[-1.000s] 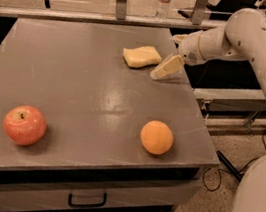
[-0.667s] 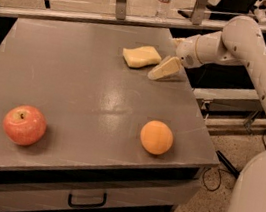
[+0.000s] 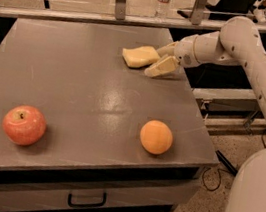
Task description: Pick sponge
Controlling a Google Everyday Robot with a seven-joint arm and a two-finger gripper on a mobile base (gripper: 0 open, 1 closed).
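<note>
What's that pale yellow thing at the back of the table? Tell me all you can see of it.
It is the sponge, a flat pale yellow block with wavy edges that looks like soft foam. It lies flat on the grey table near the far edge. The robot's hand is at the sponge's end nearest the arm, open; whether it touches the sponge I cannot tell.

1 sponge (image 3: 139, 57), 1 orange (image 3: 156, 137), 1 apple (image 3: 24, 125); 1 gripper (image 3: 156, 60) at sponge.
</note>
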